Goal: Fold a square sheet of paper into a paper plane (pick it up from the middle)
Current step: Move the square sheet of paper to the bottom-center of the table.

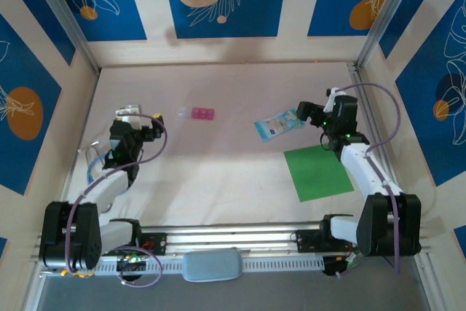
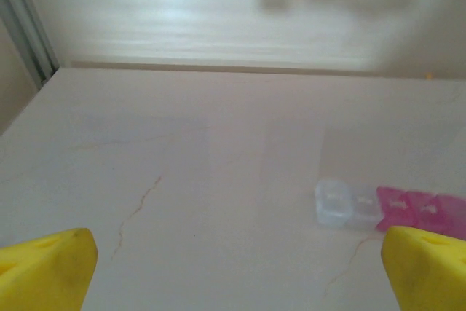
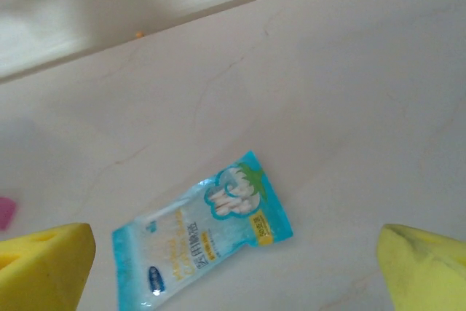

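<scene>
Grippers on both arms stood wide open and held nothing: the left gripper [image 2: 237, 253] showed its 2 yellow fingertips far apart over bare table [image 1: 233, 180], and the right gripper [image 3: 234, 245] was spread just as wide above the pale blue printed packet [image 3: 204, 234].

The square sheet of paper [image 1: 318, 171] lay flat and uncreased near the table's right edge, toward the near side, with the right forearm crossing above its right corner. The packet sat just beyond the sheet's far-left corner. The pink block [image 1: 198, 113] lay well apart, toward the far edge near the middle.

By my judgement no fold had been made and the step in hand was the first pick-up. The right gripper pointed past the sheet at the packet, so the next move called for drawing it back toward the near edge and lowering it over the sheet's middle. Thin paper lying flat gives little to pinch, so the fingers would probably have to press and gather it.

From above, the sheet, the packet and both arms could be read together, which fixed their places. At the right wrist, the packet's printing and torn-looking corner came through. At the left wrist, the block resolved into 2 clear compartments joined to pink ones, where the overhead view gave only a small pink shape.
</scene>
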`<state>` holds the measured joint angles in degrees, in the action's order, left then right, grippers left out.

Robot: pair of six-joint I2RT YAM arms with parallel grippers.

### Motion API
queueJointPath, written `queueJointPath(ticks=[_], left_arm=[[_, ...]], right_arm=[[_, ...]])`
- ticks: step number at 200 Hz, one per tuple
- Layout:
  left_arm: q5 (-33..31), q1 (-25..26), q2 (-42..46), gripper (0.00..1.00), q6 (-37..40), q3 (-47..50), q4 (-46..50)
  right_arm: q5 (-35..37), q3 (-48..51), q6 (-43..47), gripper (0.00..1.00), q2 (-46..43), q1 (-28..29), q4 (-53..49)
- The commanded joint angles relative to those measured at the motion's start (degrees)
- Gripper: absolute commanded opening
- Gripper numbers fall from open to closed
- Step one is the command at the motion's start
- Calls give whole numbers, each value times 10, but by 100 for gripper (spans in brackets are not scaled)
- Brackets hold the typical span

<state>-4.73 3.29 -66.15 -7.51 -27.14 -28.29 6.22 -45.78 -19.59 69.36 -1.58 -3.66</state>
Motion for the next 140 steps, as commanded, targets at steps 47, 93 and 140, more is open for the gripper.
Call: queueJointPath(ticks=[47, 93, 140], left_arm=[[199, 0, 85, 100, -244, -49, 296], [308, 2, 131, 100, -299, -6, 275], [353, 5, 145, 100, -312, 11, 274]], right_arm=[[-156, 60, -176, 92, -67, -74, -269], [-178, 95, -203, 88, -52, -80, -276], [-166, 117, -204, 85, -23, -78, -263]])
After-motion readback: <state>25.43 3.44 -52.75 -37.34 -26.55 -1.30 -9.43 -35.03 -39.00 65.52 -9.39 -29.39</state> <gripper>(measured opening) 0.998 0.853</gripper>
